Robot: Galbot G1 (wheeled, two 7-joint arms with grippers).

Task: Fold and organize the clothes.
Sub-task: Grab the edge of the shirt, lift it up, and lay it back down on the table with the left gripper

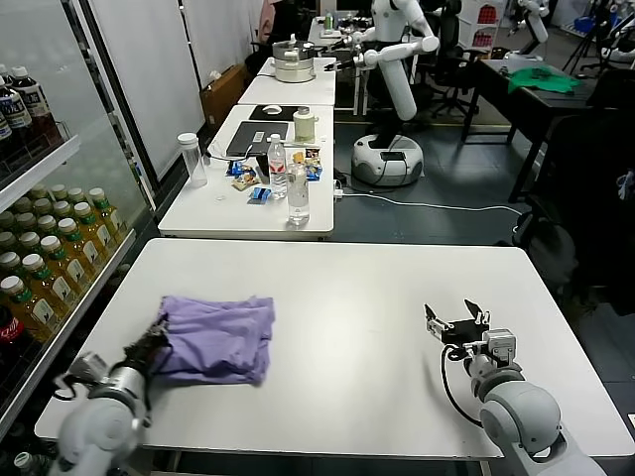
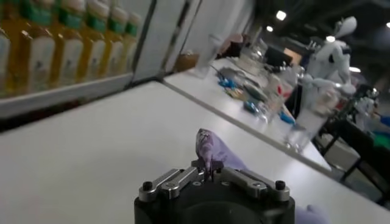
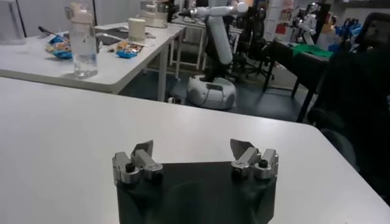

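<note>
Pinching the near-left edge of the T-shirt [image 1: 218,337], my left pincer [image 1: 154,342] is clamped on fabric. I'd lift slowly and fold across evenly. My right pincer [image 1: 457,319] waits spread wide over the counter [image 1: 357,297].

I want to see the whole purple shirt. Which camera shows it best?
The head view: the purple shirt lies bunched on the white table, all of it showing, with the left gripper at its edge. The left wrist view shows only a pinched bit. The right wrist view shows none, just the open right gripper.
</note>
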